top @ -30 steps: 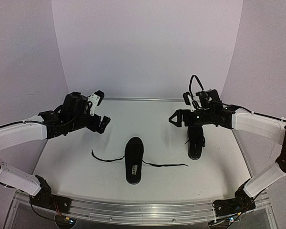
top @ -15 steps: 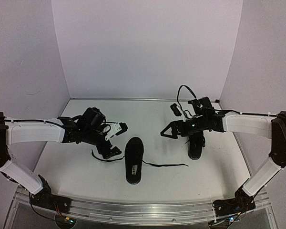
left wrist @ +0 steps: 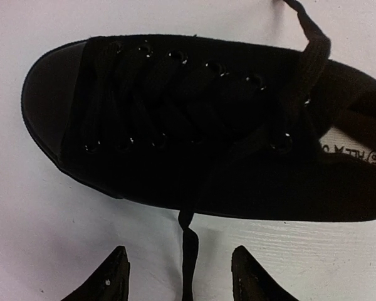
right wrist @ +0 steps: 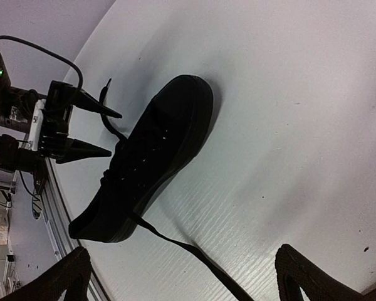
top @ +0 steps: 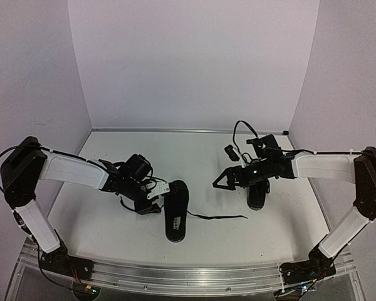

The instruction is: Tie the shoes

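One black shoe lies mid-table, toe pointing away; in the left wrist view this shoe fills the frame, laced but untied. My left gripper sits at its left side, jaws apart, with the left lace lying between the fingertips untouched. The right lace trails across the table. My right gripper hovers wide open above that lace, right of the shoe. A second black shoe lies further right, partly under the right arm.
White tabletop with a metal rail along the near edge and pale walls at the back and both sides. My left gripper shows in the right wrist view beside the shoe's far side.
My left arm swung down and right to the middle shoe's left side, and its jaws narrowed around the left lace. My right gripper drifted slightly left and lower, still wide open.
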